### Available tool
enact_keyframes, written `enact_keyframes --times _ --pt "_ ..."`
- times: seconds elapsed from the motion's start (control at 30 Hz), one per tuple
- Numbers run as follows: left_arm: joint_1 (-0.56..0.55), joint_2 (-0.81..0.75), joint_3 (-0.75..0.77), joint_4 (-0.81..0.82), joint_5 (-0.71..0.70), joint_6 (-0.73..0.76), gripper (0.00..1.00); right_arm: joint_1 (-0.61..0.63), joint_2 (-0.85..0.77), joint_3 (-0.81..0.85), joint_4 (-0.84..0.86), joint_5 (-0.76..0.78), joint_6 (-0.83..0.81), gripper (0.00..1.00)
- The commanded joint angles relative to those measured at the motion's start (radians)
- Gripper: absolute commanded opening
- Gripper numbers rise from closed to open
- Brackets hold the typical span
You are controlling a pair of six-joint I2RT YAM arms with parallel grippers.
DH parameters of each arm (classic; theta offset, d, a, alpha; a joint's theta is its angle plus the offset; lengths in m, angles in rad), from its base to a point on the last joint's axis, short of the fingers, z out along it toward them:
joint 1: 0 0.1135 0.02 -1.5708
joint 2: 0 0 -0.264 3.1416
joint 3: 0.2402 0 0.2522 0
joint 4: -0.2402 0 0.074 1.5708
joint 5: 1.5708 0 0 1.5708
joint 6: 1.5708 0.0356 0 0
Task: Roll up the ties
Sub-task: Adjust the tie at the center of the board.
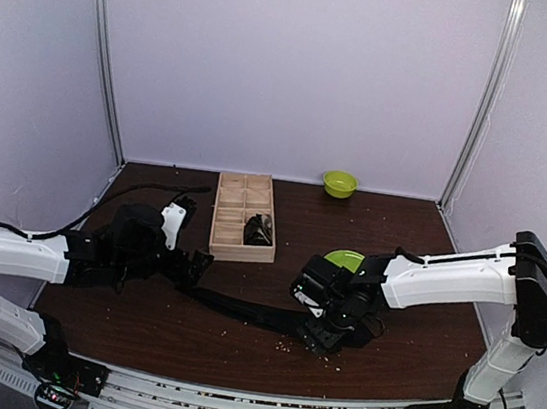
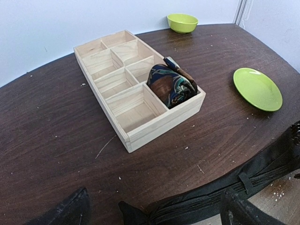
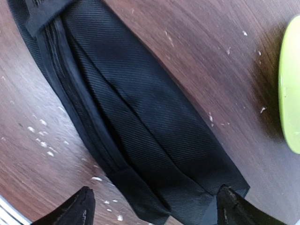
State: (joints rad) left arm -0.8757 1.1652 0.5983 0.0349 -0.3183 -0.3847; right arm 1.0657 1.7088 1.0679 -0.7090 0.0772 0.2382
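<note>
Since both pairs of jaws stood apart over the black tie (image 1: 250, 309) lying flat on the worktop (image 1: 136, 328), we judged it unheld. A shallow pinch could have let the fabric slip and roll crooked.

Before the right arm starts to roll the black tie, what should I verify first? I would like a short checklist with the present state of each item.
1. The black tie lies flat and stretched out on the table: ok.
2. The right gripper is open, with one finger on each side of the tie's wide end: ok.
3. The left gripper is open at the other end: ok. Whether it touches the fabric: cannot tell.
4. The green plate is apart from the tie: ok, though close beside the wide end.
5. The wooden box has free compartments: ok. One holds a rolled patterned tie.
</note>
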Motion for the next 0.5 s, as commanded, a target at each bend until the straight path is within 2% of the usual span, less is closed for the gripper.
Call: enact_keyframes --times 0.0,0.17,0.47 --pt "0.008 0.012 0.012 0.041 0.011 0.002 0.98 0.006 -0.01 -0.024 -0.022 0.034 -0.032 1.0" --pt "0.007 0.012 0.014 0.046 0.029 0.01 0.98 0.001 -0.001 -0.034 -0.007 0.014 -0.049 0.99" --pt "0.008 0.018 0.015 0.049 0.022 0.013 0.98 -0.07 -0.01 -0.051 -0.029 0.135 -0.036 1.0"
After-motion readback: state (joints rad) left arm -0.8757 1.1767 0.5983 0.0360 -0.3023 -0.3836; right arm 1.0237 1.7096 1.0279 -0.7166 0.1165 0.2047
